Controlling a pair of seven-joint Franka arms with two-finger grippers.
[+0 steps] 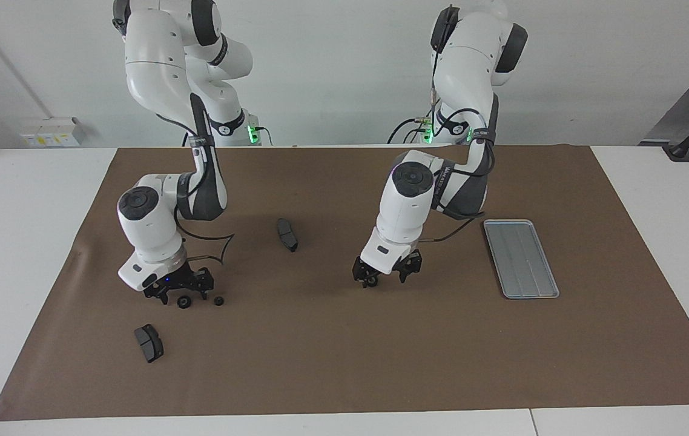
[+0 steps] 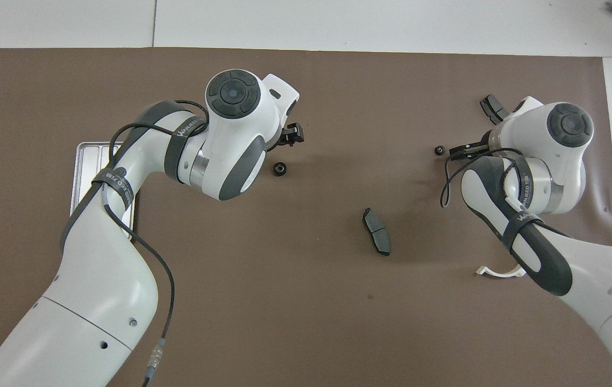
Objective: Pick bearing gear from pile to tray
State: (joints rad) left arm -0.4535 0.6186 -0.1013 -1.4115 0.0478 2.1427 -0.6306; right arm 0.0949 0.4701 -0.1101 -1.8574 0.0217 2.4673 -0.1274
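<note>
One small black bearing gear (image 1: 370, 281) (image 2: 280, 169) lies on the brown mat. My left gripper (image 1: 384, 277) hangs above the mat near it, open, the gear by one fingertip. Two more gears (image 1: 184, 301) (image 1: 218, 300) lie toward the right arm's end. My right gripper (image 1: 181, 295) is down at the first of these, open, while the second (image 2: 438, 150) lies just beside it. The silvery tray (image 1: 520, 258) (image 2: 86, 161) sits toward the left arm's end, partly covered by the left arm in the overhead view.
A dark brake pad (image 1: 287, 234) (image 2: 376, 239) lies mid-mat, nearer the robots than the gears. Another pad (image 1: 149, 343) (image 2: 491, 107) lies farther out by the right gripper. A white curved bracket (image 2: 497, 271) shows beside the right arm.
</note>
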